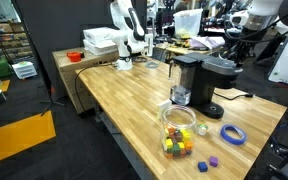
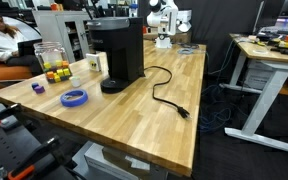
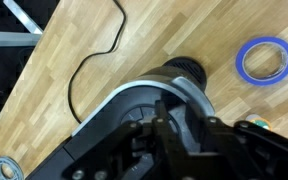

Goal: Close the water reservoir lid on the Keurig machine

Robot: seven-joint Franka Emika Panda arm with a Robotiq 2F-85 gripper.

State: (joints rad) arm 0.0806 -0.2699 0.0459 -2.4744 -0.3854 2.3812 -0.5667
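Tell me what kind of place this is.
Probably a robotics lab or workshop. A long wooden workbench holds a Keurig machine, a white robot arm stands farther back, and a desk on a white metal frame sits alongside.

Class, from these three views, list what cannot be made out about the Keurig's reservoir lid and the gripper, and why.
1. water reservoir lid: too small in an exterior view to tell shut from raised.
2. Same lid: lost against the dark Keurig machine in an exterior view.
3. gripper: dark and blurred in the wrist view; jaws open or shut unclear.
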